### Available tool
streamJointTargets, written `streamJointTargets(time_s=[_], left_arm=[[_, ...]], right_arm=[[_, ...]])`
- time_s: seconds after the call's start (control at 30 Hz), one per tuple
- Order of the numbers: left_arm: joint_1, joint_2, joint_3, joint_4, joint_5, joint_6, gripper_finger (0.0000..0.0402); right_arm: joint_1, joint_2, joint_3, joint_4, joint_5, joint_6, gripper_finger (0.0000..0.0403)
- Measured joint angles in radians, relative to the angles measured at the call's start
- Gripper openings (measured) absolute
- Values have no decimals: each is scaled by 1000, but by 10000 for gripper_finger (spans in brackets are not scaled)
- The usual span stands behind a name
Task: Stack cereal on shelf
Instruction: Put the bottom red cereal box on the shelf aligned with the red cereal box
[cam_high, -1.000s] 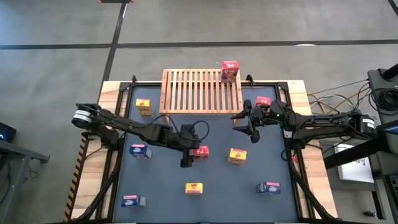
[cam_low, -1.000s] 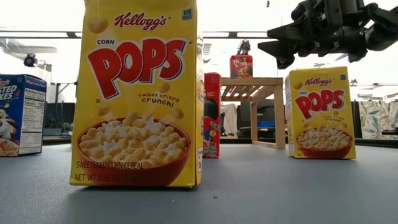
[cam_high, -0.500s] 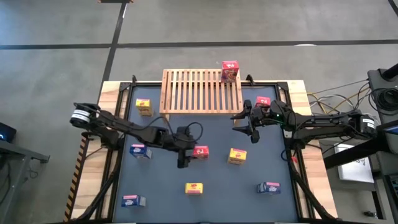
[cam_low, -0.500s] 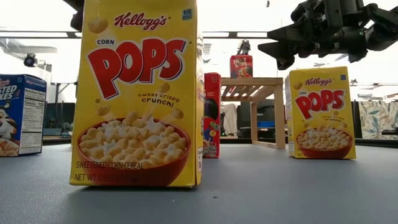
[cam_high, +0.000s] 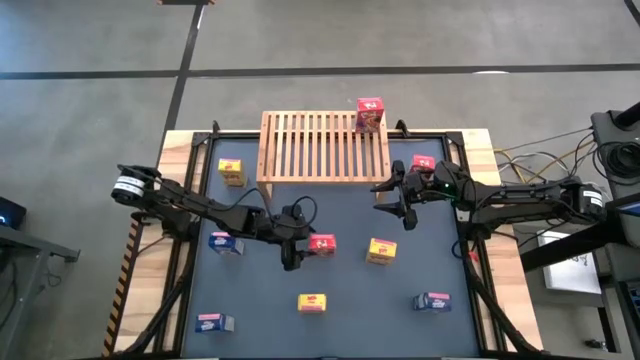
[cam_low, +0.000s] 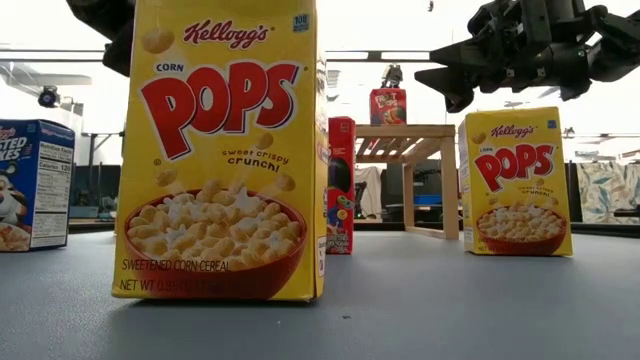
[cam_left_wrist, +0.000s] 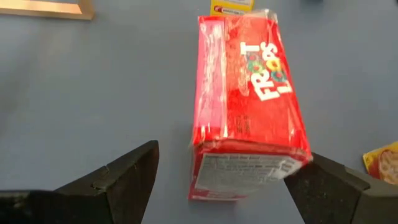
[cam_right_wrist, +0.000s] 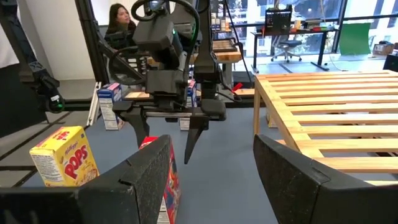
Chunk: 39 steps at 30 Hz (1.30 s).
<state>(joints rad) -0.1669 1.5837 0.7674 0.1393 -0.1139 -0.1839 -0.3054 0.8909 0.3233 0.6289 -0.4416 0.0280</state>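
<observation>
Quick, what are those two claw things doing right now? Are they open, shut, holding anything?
Left gripper: open, straddling the red Froot Loops box on the table, not gripping.
Right gripper: open, empty, hovering in front of the wooden shelf.

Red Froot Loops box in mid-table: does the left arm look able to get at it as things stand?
Probably yes. The left gripper hangs right beside the red Froot Loops box, and in the left wrist view its open fingers flank the box's near end with nothing between. The nearest yellow box stands clear of it.

Grey floor (bright windows)
</observation>
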Motion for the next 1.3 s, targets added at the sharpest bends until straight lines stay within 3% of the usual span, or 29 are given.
streamJointTargets(time_s=[0.5, 1.0, 1.3], left_arm=[[0, 0, 2, 22, 1, -20, 305], [0, 0, 2, 27, 2, -1, 164], [4, -4, 62, 37, 2, 86, 152]], right_arm=[[0, 0, 0, 1, 0, 7, 219], [0, 0, 0, 1, 0, 6, 219], [0, -4, 0, 1, -7, 58, 219]])
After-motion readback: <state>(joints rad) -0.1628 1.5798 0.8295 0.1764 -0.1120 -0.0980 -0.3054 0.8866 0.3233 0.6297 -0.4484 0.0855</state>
